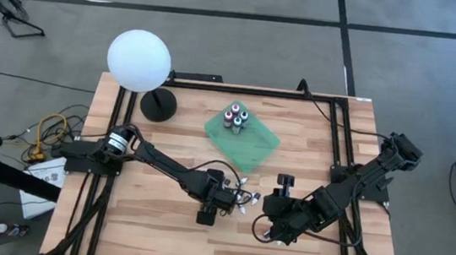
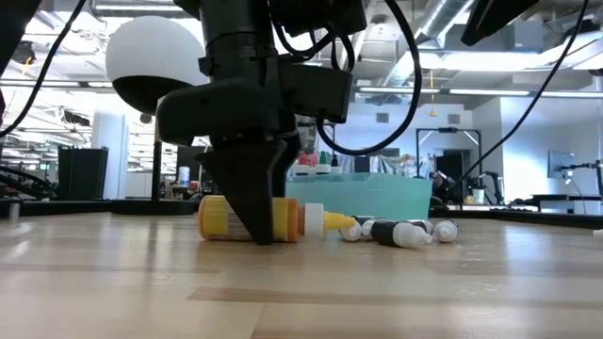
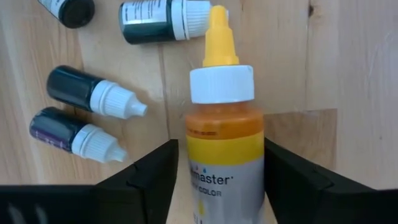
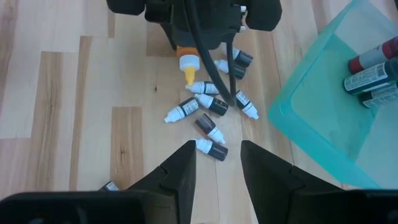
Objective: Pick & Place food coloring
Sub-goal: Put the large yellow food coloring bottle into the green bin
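Over on the left, the left gripper [image 1: 222, 200] is down on the wooden table [image 1: 142, 220], its fingers spread either side of a yellow bottle [image 3: 224, 149] lying on its side, flanking it for a pinch that, by my read, isn't made yet. Just past its tip lies the loose cluster of small dark bottles [image 4: 208, 112], waiting their turn. Beyond them the green tray [image 1: 242, 137] carries a few bottles standing upright [image 1: 236, 116] — that's the drop-off. On the right, the right gripper [image 1: 273, 226] hovers nearby, fingers parted, holding nothing.
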`<state>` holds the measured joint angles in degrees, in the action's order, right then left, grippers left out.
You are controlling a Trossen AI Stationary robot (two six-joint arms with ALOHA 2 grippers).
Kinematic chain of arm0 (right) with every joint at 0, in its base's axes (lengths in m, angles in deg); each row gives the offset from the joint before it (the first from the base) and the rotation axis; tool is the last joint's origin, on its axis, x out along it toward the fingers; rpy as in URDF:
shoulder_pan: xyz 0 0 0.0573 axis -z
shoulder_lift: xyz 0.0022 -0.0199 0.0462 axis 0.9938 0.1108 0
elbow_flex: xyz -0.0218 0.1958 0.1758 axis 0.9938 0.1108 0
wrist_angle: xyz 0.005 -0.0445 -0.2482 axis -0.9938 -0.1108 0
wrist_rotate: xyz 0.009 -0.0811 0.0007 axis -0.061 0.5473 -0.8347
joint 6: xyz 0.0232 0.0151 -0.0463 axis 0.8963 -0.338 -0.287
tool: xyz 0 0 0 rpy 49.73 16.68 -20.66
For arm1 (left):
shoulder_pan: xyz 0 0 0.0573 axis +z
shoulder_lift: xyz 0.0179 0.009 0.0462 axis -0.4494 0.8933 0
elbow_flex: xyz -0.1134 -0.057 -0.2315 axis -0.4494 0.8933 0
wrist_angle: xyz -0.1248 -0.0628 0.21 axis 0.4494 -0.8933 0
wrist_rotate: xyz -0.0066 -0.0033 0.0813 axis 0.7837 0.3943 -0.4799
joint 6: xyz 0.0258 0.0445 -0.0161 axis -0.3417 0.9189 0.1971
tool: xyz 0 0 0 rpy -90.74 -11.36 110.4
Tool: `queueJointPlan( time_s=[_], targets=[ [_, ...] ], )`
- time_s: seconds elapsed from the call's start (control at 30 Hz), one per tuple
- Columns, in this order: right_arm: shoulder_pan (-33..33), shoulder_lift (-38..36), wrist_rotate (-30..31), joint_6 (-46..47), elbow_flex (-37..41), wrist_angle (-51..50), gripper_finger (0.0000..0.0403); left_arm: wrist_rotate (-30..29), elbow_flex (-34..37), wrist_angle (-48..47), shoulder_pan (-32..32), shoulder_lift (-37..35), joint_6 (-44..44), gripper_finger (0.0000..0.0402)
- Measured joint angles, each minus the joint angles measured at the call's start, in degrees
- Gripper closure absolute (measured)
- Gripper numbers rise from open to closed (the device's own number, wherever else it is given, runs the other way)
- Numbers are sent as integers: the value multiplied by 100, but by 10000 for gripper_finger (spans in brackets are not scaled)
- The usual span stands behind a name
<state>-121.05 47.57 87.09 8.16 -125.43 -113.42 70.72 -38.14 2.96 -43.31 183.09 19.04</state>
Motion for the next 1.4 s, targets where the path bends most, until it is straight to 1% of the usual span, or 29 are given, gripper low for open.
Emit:
queueJointPlan(
  time_s=[0.17, 0.37, 0.87, 1.2, 1.3, 1.4],
  targets=[
    [0, 0, -2, 0, 0, 0, 284, 109, 4, -41, 0, 0, 14, 230],
    [0, 0, -4, -2, 0, 0, 284, 109, 2, -243, -14, 0, -27, 244],
    [-3, 2, -8, -46, 0, -4, 284, 63, 2, -1032, -188, -2, -218, 245],
    [-7, 2, -9, -46, 0, 0, 284, -1, 11, -1019, -221, -2, -166, 244],
    [-7, 2, -11, -45, 0, 0, 284, -17, 11, -1016, -221, 0, -159, 231],
    [-7, 2, -10, -44, 0, 2, 284, -67, 20, -1012, -221, -28, -141, 208]
  ],
)
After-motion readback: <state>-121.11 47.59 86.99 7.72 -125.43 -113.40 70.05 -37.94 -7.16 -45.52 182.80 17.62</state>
